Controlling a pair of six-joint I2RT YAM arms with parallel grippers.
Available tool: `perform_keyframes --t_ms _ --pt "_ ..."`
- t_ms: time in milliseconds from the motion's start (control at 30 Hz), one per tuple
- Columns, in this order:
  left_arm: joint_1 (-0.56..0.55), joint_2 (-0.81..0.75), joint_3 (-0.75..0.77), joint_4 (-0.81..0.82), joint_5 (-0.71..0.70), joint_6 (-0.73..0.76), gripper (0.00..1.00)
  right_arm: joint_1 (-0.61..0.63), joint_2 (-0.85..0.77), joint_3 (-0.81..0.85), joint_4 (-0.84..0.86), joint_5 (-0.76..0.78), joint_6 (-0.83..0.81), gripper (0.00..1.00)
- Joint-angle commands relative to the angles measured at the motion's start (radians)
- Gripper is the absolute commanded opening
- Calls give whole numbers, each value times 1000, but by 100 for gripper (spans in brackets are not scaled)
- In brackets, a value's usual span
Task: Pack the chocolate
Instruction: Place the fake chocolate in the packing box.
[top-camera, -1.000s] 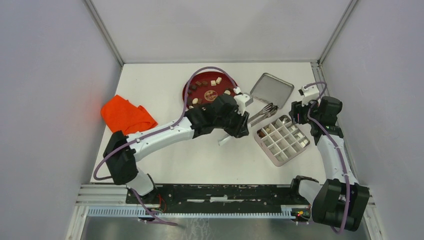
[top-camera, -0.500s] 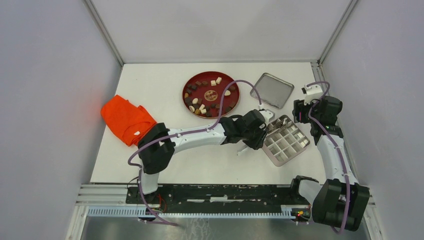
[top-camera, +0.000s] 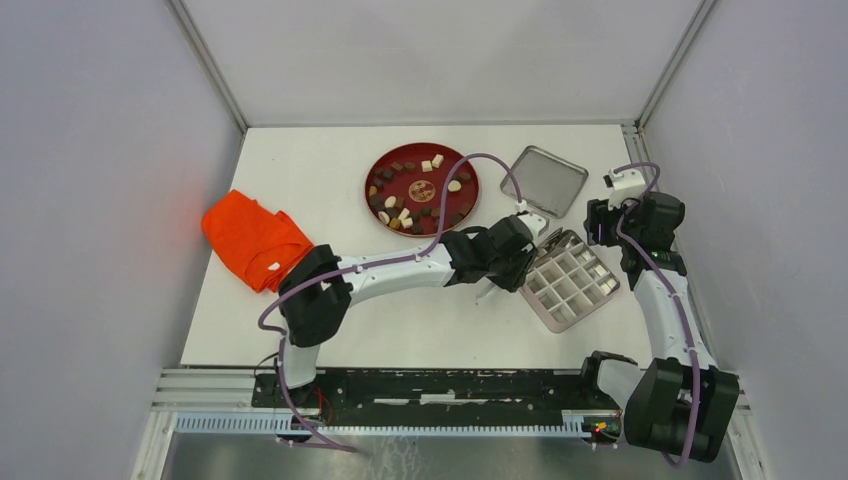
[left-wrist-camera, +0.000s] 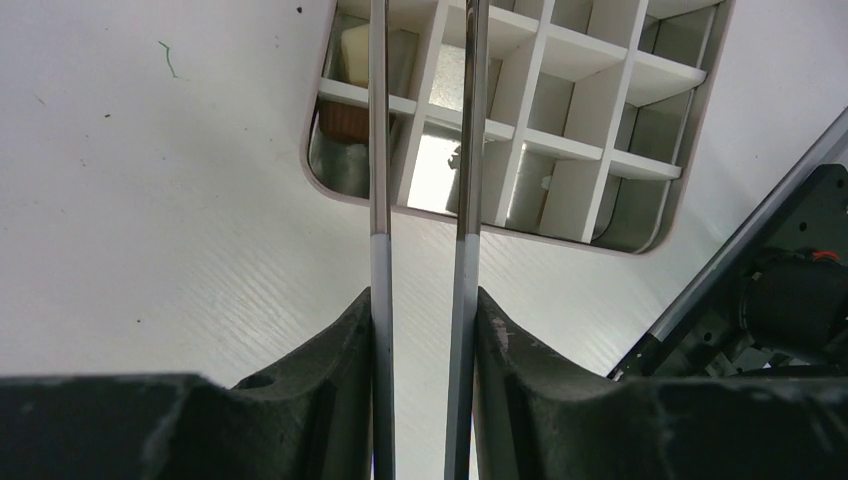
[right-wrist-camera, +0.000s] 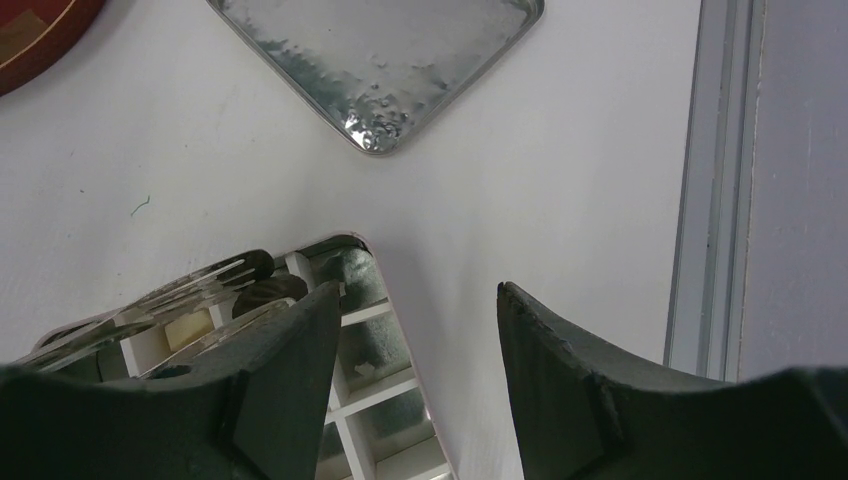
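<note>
The chocolate (top-camera: 455, 185) lies as small brown and cream pieces on the red plate (top-camera: 369, 196). My left gripper (left-wrist-camera: 423, 300) is shut on metal tweezers (left-wrist-camera: 378, 150), whose arms reach over the far-left cells of the gridded box (top-camera: 575, 285). One cream piece (left-wrist-camera: 355, 50) and one brown piece (left-wrist-camera: 340, 118) sit in those cells. In the right wrist view a dark piece (right-wrist-camera: 268, 290) shows at the tweezer tips (right-wrist-camera: 190, 290); whether it is pinched I cannot tell. My right gripper (right-wrist-camera: 420, 300) hangs open beside the box's far corner, holding nothing.
The box's metal lid (top-camera: 543, 181) lies upside down behind the box, right of the plate. An orange cloth (top-camera: 255, 238) is bunched at the table's left edge. A metal rail (right-wrist-camera: 710, 180) runs along the right edge, with walls enclosing three sides.
My left arm has swung right from the red plate to the gridded box, carrying the tweezers; the plate is now uncovered. The right arm has barely moved.
</note>
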Motion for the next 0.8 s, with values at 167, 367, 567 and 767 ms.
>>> perform_keyframes --t_ms 167,367,567,767 --pt "0 33 83 -7 -48 26 16 -1 -4 28 44 -18 8 64" --pt "0 27 79 -16 -49 26 26 -2 -5 28 43 -20 8 64" --pt "0 28 82 -20 -52 25 35 -2 -5 26 43 -26 7 64" --pt "-1 34 85 -27 -47 23 39 -1 -4 26 42 -26 7 64"
